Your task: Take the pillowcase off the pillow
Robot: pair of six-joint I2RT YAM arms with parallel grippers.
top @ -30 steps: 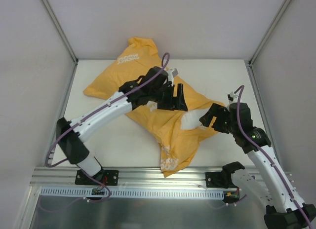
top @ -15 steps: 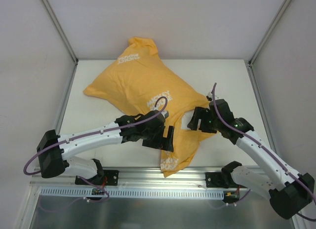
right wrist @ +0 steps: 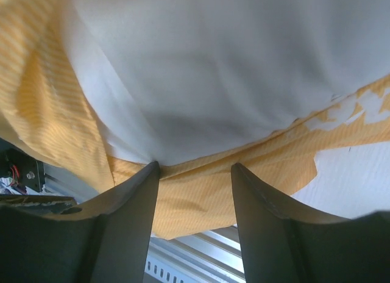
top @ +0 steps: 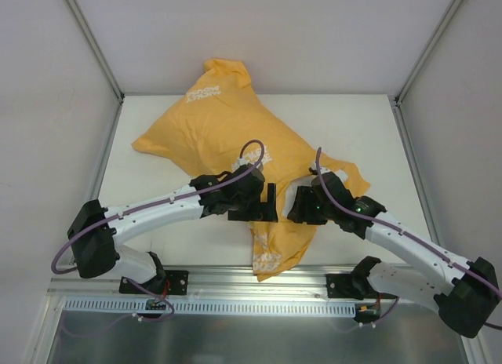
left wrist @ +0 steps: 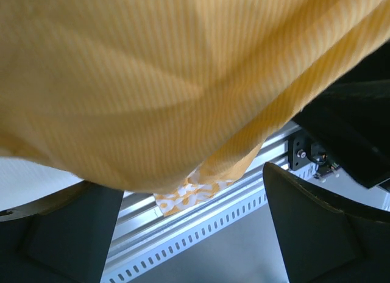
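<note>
The orange pillowcase [top: 212, 132] lies diagonally across the table, its near end hanging over the front rail. The white pillow [right wrist: 231, 69] shows in the right wrist view, inside the case's open edge. My left gripper [top: 267, 205] is open and low at the near part of the case. The orange fabric [left wrist: 183, 82] fills the space above its spread fingers [left wrist: 317, 228]. My right gripper [top: 301, 207] is half open, facing the left one. Its fingers [right wrist: 131, 204] straddle the orange hem [right wrist: 201, 197] just under the pillow.
A slotted aluminium rail [top: 220, 282] runs along the table's near edge and also shows in the left wrist view [left wrist: 201, 228]. The enclosure walls [top: 70, 105] close in the left, right and back. The white tabletop [top: 353, 129] is bare at the back right.
My left gripper came down off the middle of the pillowcase to its near part. My right gripper swung left and in, up against the case's open edge, beside the white patch.
</note>
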